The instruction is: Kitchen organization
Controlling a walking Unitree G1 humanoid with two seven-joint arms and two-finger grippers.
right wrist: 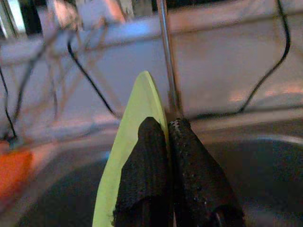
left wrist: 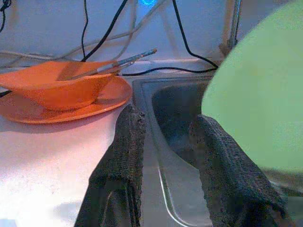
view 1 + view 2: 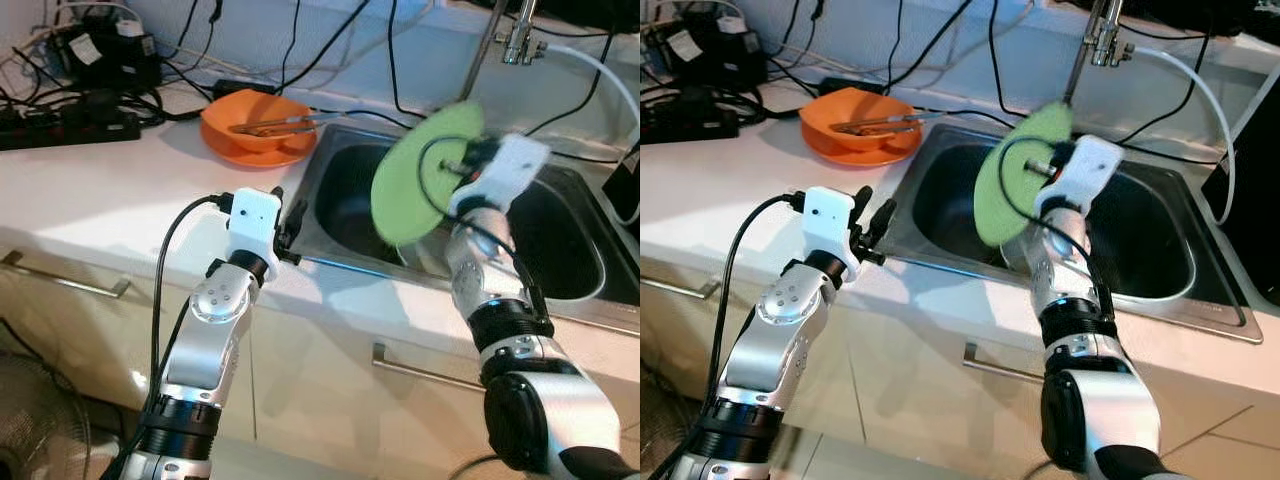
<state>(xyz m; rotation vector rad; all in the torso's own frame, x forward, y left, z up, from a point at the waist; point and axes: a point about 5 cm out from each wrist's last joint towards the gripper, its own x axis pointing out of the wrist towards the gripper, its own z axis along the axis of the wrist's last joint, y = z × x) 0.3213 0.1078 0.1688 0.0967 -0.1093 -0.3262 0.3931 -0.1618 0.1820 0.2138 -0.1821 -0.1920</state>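
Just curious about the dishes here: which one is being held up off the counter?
The green plate, clamped by the right gripper over the sink. The orange bowl and orange plate sit on the counter.

Silver jointed arms, white wrist housings, black cables and fingers

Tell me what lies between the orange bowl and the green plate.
Only the sink's left rim and part of its dark basin lie between the orange bowl and the green plate, held edge-on by the right gripper; the left eye view shows it.

bowl (image 3: 255, 125) on counter (image 3: 100, 190), left of sink (image 3: 560, 250)
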